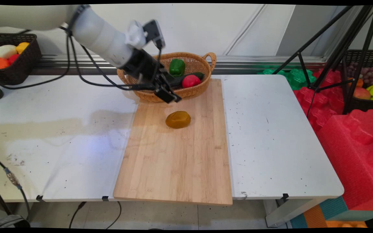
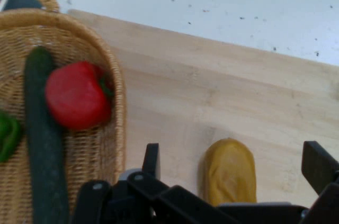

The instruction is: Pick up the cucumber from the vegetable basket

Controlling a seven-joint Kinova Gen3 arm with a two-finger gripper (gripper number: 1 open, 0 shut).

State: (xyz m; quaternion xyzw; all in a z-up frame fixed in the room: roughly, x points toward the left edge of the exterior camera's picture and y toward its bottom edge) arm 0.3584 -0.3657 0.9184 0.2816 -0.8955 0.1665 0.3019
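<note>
A robotics lab or test room: a white robot arm (image 1: 102, 35) trailing black cables works at a scuffed white folding table (image 1: 270, 136). A black tripod (image 1: 342, 48) stands to one side beside red foam blocks (image 1: 355, 145), and baskets of plastic produce (image 1: 8, 55) sit nearby.

The gripper (image 1: 170, 94) hangs with its fingers wide apart, just above the near rim of the wicker basket (image 1: 206, 84). The basket wall is right beside it. On the wooden board (image 1: 173, 168) only the brown potato (image 1: 178, 119) lies, just past the gripper. Bare board lies all around the potato. The white table (image 1: 270, 136) has wide flat space on both sides.
</note>
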